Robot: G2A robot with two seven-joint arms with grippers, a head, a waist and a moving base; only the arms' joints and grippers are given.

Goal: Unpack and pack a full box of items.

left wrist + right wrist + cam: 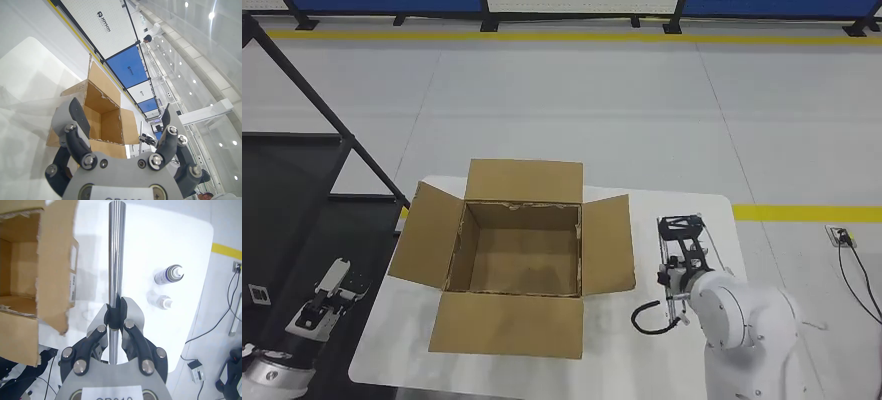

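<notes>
White table (614, 335), open box (520, 258), right gripper (115, 311) clamping rod (115, 247)

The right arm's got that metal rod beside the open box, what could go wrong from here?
The rod sticks far out of the right end effector, so it may pivot or slip in the grip. Swinging toward the box, it could catch the torn flap. Swinging the other way, it might topple the two bottles standing nearby.

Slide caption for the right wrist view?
Right gripper shut on a metal rod beside the open cardboard box.
</notes>
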